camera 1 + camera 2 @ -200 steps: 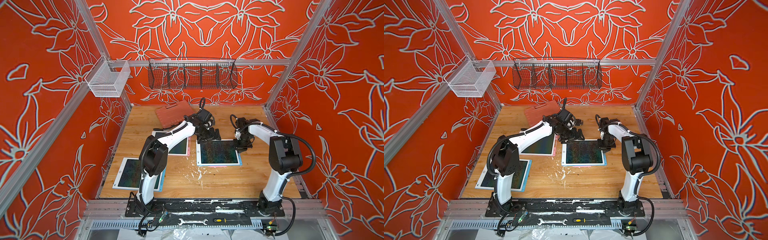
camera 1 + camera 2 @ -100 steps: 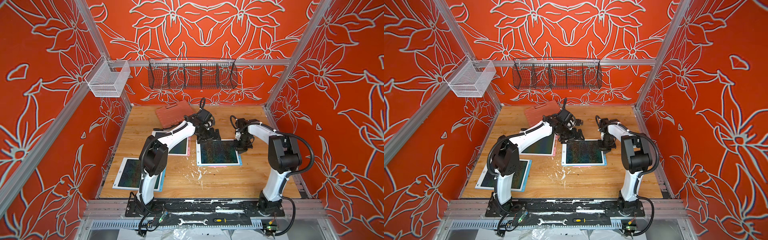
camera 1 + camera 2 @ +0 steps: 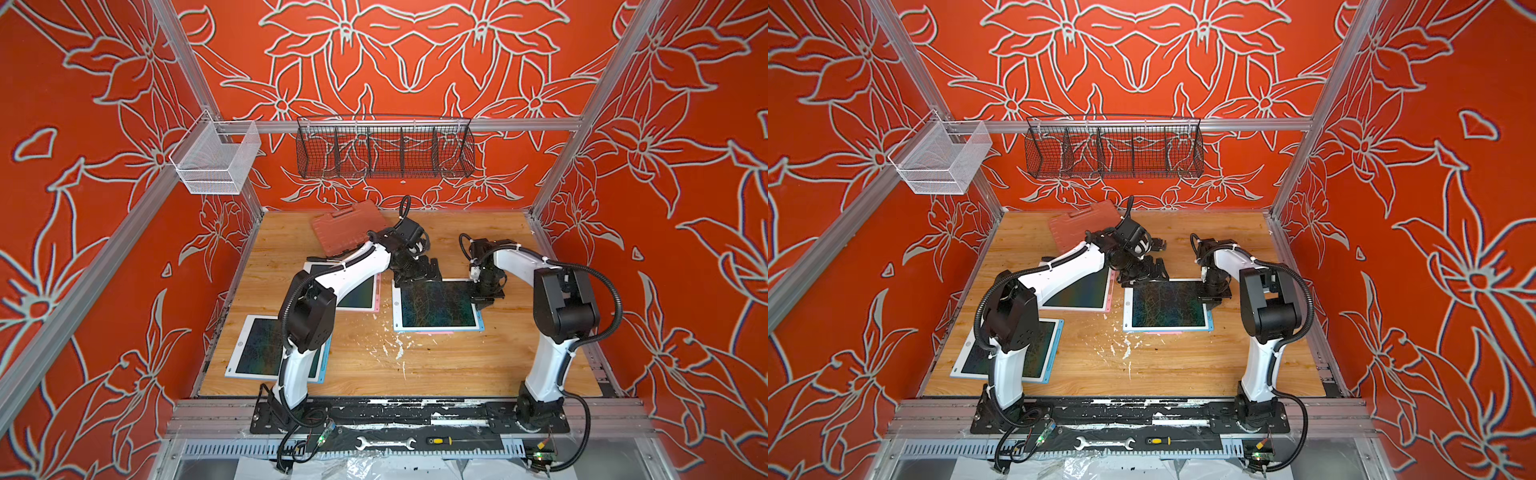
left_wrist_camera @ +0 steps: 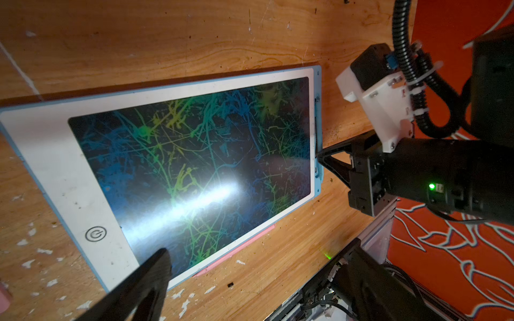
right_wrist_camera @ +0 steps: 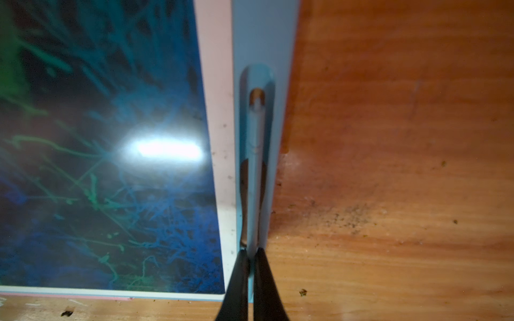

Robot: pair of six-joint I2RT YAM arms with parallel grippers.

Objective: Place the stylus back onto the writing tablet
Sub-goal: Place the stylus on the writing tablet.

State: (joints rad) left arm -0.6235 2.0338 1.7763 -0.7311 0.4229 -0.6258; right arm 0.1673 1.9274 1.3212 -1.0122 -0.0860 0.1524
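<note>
**Stylus in side groove, right hand pinching it**

I see the right gripper (image 5: 251,254) clenched on the tail of the stylus (image 5: 255,172), a thin pale-blue plastic rod. The rod lies lengthwise in the groove (image 5: 257,76) moulded into the blue side edge of the tablet (image 5: 215,111), tip near the rounded end. It looks seated or close to it, but blur hides whether it sits flush. I reckon the grip is in line so the rod slides along the groove.

The left gripper (image 3: 415,275) is spread wide, holding nothing, parked at the tablet's far edge. It's probably a stop against sliding on the smooth wooden table (image 3: 436,374); contact unclear.

The screen (image 4: 180,152) is glossy and dark with green-blue scribbles. The bezel (image 4: 55,166) is matte white.
</note>
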